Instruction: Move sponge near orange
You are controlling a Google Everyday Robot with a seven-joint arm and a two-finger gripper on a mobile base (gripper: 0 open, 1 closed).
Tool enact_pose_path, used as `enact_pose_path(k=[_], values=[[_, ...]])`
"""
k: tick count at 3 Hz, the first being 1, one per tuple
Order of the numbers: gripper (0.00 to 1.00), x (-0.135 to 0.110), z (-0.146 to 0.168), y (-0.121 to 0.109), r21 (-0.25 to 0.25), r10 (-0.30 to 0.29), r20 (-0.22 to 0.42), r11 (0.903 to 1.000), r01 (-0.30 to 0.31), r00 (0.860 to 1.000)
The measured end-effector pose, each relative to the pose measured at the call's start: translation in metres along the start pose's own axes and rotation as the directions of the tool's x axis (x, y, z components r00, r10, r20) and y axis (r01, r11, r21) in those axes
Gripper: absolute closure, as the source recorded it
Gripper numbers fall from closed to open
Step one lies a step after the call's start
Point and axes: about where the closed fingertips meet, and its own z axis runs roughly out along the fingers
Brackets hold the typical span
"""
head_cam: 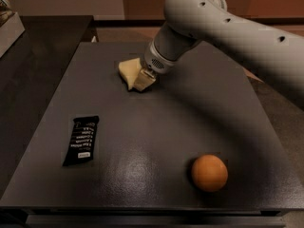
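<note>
The sponge (127,70), a pale cream-yellow foam block, lies on the dark table (156,127) at the far middle-left. My gripper (142,82) is down at the sponge's right end, touching or overlapping it, with the grey arm reaching in from the upper right. The gripper hides the right part of the sponge. The orange (209,173) sits near the table's front right, far from the sponge.
A flat black snack-bar wrapper (81,140) with white text lies at the front left. A darker counter (33,56) adjoins the table on the left, with a pale object at its far left edge.
</note>
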Motion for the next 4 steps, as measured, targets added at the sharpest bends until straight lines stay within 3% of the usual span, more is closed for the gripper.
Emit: enact_pose_path(k=[1,2,3,4], values=[[1.00,0.014,-0.022,-0.004,0.012,-0.013,0.013,0.9998,0.013,1.000],[1.00,0.030,-0.047,-0.008,0.026,-0.031,0.025,0.9992,0.030,0.999],[1.00,0.053,-0.078,0.004,0.003,-0.092,0.005,0.9958,0.092,0.996],[1.00,0.088,-0.109,0.025,-0.044,-0.174,-0.018,0.9839,0.173,0.985]])
